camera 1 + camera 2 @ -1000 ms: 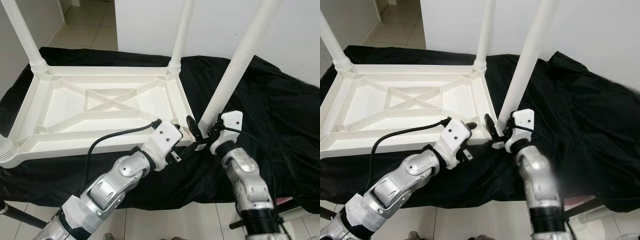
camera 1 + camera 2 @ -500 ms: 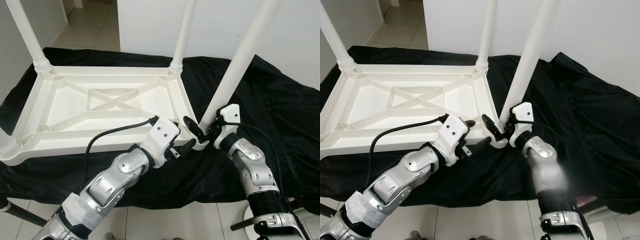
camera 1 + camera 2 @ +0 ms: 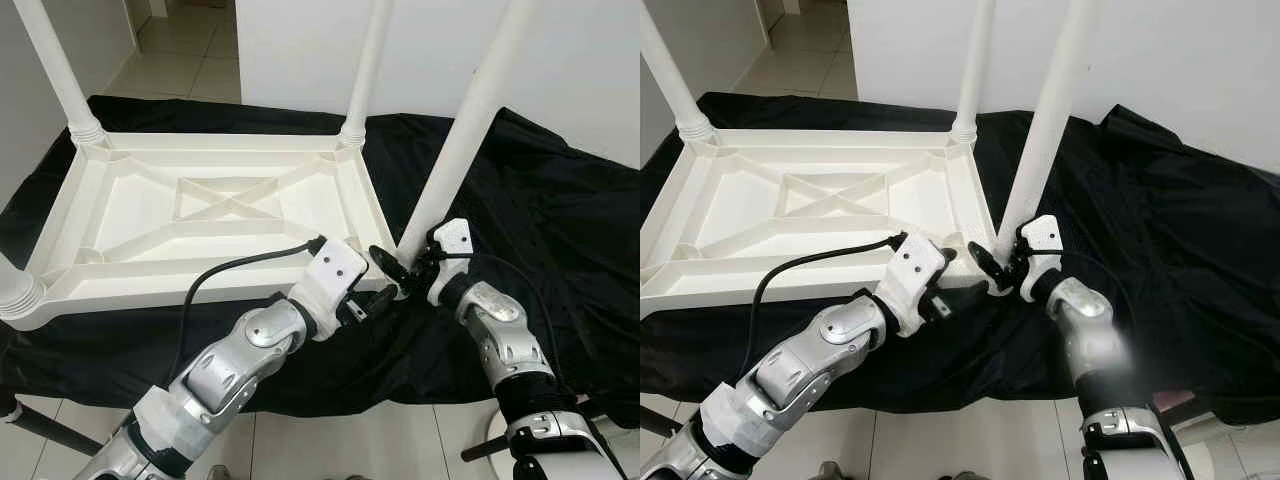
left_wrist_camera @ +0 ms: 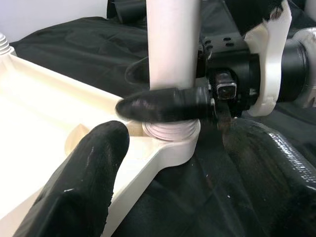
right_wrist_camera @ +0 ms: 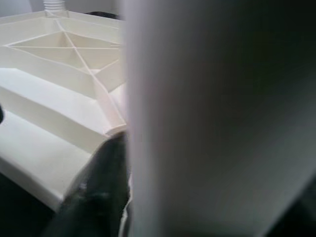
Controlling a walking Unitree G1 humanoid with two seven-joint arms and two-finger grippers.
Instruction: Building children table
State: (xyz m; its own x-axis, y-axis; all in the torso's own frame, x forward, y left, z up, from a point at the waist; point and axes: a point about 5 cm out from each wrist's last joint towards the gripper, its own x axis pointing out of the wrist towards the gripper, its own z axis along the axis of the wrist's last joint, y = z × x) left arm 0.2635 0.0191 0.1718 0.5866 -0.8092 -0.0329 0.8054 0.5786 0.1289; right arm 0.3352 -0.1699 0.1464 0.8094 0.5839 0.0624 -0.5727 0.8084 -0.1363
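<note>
Right claw (image 3: 400, 272) apparently clamping table leg (image 3: 462, 130)

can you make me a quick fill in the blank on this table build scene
1. The white table top lies ____ on the black cloth.
2. The right gripper is closed around the base of a white ____.
3. The left gripper rests at the table top's near ____.

Missing words: upside down; leg; corner
</note>
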